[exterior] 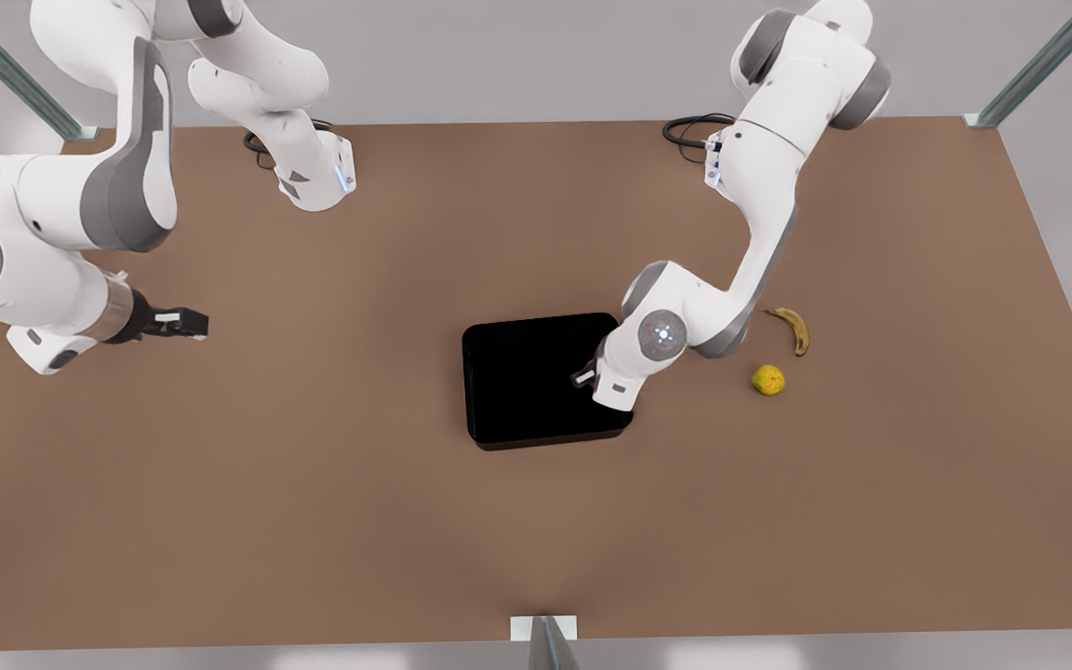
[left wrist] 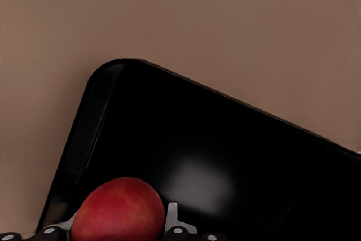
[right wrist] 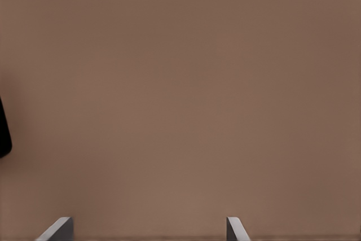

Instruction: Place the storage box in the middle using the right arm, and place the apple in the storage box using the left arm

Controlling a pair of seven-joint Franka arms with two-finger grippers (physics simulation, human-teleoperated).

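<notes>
Apple (left wrist: 117, 210) in left hand (left wrist: 118, 231)

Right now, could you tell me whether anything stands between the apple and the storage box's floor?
Nothing visible does: the left hand holds the apple above the storage box, whose floor is bare.

We find no text, label, brand, number or sign that can be read anywhere in these pictures, not on the arms, the black box, the fruits or the desk.
</notes>
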